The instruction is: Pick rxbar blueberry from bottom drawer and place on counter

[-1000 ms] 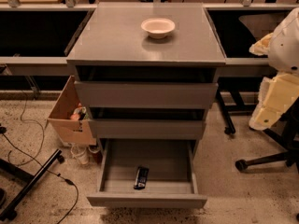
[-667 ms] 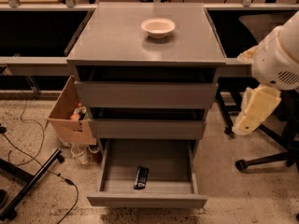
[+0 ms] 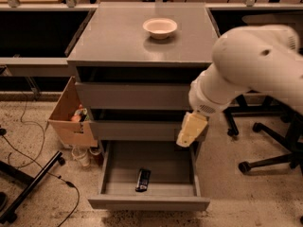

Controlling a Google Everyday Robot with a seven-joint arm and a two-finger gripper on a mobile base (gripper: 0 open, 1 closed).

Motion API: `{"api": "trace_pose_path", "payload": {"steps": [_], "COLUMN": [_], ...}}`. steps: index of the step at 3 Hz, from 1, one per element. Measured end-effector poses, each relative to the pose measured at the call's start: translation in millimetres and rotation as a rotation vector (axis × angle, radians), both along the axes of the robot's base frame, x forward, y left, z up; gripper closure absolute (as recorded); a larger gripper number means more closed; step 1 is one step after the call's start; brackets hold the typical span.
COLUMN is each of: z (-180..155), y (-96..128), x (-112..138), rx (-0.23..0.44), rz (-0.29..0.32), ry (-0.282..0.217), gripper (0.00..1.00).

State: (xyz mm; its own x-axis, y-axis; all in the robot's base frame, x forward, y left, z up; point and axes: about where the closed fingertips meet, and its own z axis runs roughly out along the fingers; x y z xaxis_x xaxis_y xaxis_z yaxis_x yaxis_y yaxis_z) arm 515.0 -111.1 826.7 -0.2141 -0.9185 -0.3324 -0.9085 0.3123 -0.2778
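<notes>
Rxbar blueberry (image 3: 143,179) lies in bottom drawer (image 3: 147,203), jaws above.

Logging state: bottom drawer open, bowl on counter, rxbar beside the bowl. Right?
No: the camera view shows the rxbar blueberry in the bottom drawer; only the bowl is on the counter. The gripper hangs over the drawer's right side.

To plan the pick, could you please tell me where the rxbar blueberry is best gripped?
Probably across its narrow width at mid-length, coming straight down: the rxbar blueberry lies flat in the open bottom drawer, long axis front-to-back. The gripper hangs above the drawer's right edge.
</notes>
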Motion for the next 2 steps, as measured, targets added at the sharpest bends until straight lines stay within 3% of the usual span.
{"api": "trace_pose_path", "payload": {"steps": [1,2], "z": [-76.8,-150.6], "y": [63.7,125.4], "x": [36.6,62.5], "rx": [0.000,-0.051], "rz": [0.015,0.054], "ry": [0.016,0.046], "gripper": [0.00,0.00]}}
